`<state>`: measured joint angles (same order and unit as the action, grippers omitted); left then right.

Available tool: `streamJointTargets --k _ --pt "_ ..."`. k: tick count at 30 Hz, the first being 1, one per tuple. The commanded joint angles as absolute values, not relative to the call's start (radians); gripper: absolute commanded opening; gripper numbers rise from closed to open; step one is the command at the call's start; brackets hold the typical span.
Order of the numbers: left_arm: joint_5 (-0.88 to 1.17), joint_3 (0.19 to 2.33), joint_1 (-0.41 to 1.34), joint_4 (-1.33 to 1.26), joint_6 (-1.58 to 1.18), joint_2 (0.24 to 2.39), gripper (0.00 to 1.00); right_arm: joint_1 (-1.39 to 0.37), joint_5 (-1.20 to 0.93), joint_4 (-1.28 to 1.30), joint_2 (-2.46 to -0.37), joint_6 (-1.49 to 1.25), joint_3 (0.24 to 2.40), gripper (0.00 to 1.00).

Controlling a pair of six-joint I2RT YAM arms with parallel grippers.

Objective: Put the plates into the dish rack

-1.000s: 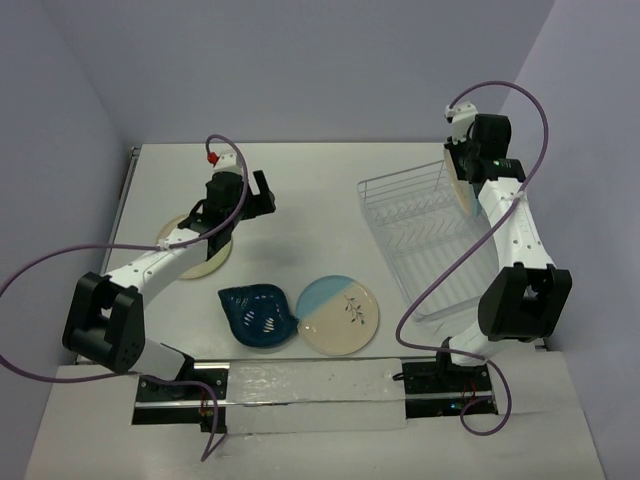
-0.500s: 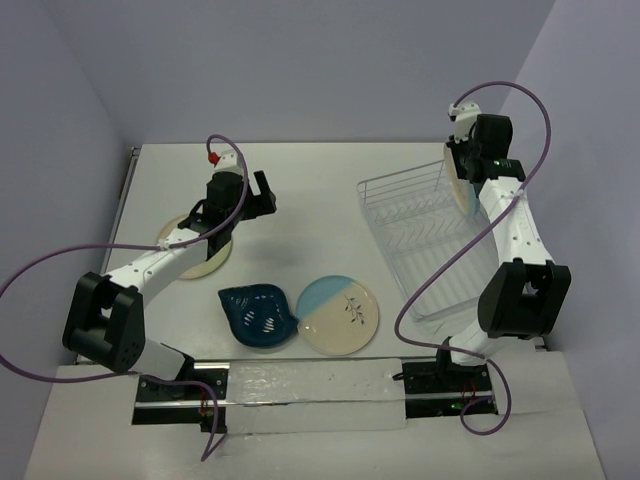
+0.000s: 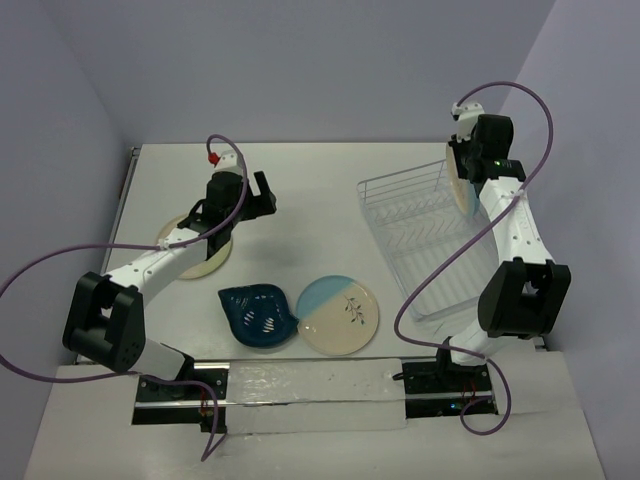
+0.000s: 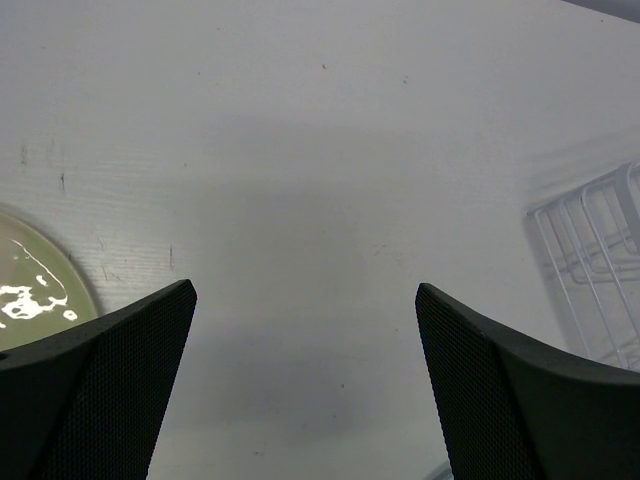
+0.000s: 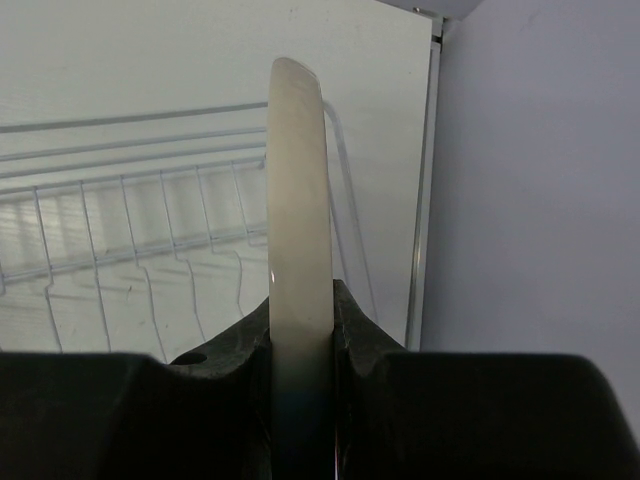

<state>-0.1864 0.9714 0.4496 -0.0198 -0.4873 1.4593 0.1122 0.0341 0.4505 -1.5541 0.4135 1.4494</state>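
My right gripper (image 3: 462, 172) is shut on a cream-and-light-blue plate (image 3: 458, 180), held on edge above the far right end of the wire dish rack (image 3: 415, 232). The right wrist view shows the plate's cream rim (image 5: 298, 190) edge-on between the fingers, with rack wires (image 5: 150, 220) below. My left gripper (image 3: 262, 192) is open and empty above bare table, right of the pale yellow plate (image 3: 200, 250), whose edge shows in the left wrist view (image 4: 35, 285). A second cream-and-blue plate (image 3: 338, 315) and the dark teal leaf dish (image 3: 258, 315) lie near the front.
The rack's corner shows at the right of the left wrist view (image 4: 595, 270). The table's right edge (image 5: 425, 180) runs close beside the rack, with the lilac wall beyond it. Cables loop over both arms.
My right gripper with the plate has shifted slightly toward the far end of the rack. The left arm has not moved.
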Motion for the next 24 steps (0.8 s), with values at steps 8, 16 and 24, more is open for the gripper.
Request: streamJointTargets --k 8,16,24 --pt "-0.19 1.082 0.445 0.027 -0.498 1.501 0.99 0.16 0.012 0.25 -1.545 0.353 1.402 0.0" --pt "-0.187 1.139 0.445 0.062 -0.512 1.544 0.99 0.172 -0.066 0.238 -1.571 0.373 1.36 0.0" --pt "-0.182 1.18 0.445 0.081 -0.533 1.585 0.99 0.241 -0.128 0.142 -1.562 0.28 1.281 0.01"
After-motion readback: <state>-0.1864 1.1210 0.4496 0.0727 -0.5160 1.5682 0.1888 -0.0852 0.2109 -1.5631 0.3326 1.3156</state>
